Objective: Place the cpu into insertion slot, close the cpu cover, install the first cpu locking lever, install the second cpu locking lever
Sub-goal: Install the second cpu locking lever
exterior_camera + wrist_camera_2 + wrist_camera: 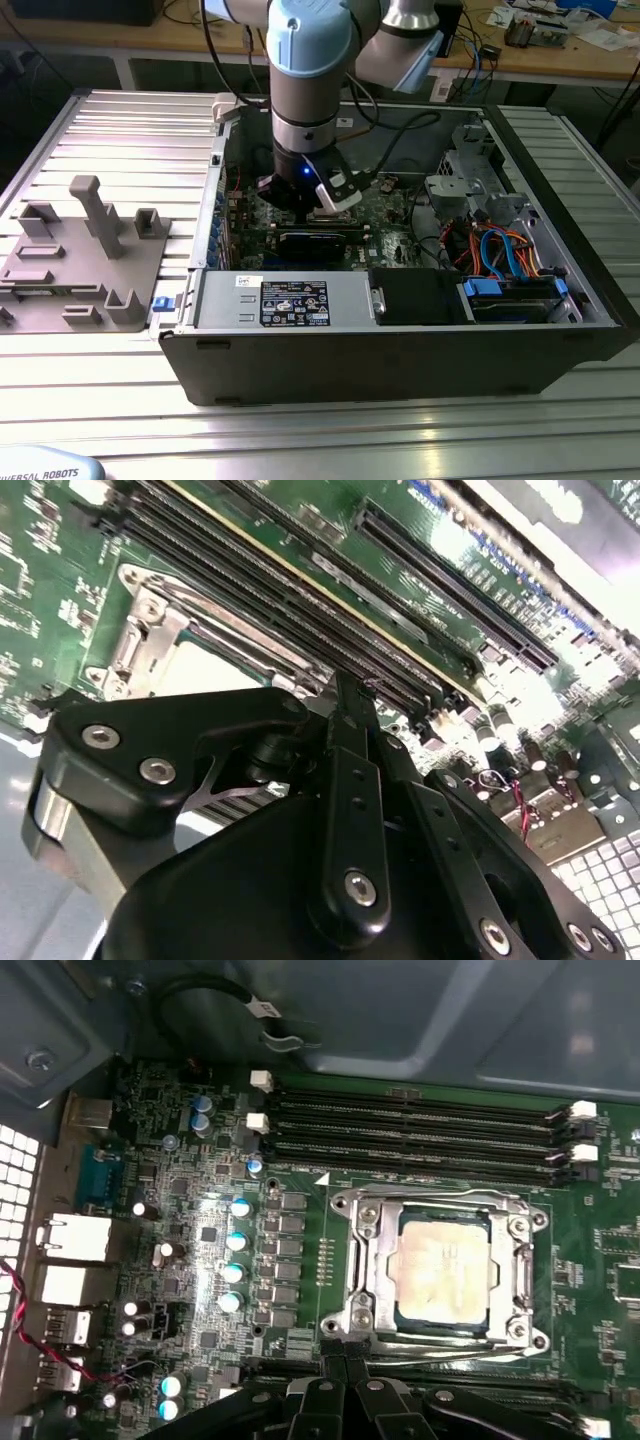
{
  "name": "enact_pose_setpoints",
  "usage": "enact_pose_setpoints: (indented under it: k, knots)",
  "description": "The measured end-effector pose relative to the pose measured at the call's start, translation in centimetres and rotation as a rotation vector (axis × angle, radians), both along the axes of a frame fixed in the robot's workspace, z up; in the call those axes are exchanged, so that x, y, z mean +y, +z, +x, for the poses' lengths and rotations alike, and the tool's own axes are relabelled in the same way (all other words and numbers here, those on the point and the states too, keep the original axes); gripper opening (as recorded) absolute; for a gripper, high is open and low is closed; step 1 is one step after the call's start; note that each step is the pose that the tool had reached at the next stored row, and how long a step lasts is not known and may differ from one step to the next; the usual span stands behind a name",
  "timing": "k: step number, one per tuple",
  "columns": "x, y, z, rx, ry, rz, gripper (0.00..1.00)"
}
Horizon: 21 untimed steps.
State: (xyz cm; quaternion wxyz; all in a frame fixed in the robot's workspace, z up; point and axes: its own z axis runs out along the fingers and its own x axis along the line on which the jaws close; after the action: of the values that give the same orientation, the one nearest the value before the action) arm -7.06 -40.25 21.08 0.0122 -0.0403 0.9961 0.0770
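The exterior view looks down at the open computer case [400, 340] from its front side, fairly far. Both wrist views sit close above the green board [300, 1170], sharing the cpu socket [440, 1265].

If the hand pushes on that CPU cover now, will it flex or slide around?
Probably stiff enough: the cpu cover looks like a thin metal frame lying flat around the cpu, so it should not slide. Its narrow rails might bend under a point load. The bare metal looks smooth, so the hand could skid off it.
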Motion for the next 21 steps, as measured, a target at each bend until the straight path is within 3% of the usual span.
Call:
enact_pose_setpoints:
  k: [12,21]
  knots:
    - [1.0,-0.73,-0.23,-0.0002,0.001,0.0007,0.11]
    - [1.06,-1.09,-0.23,0.0,0.005,0.0005,0.11]
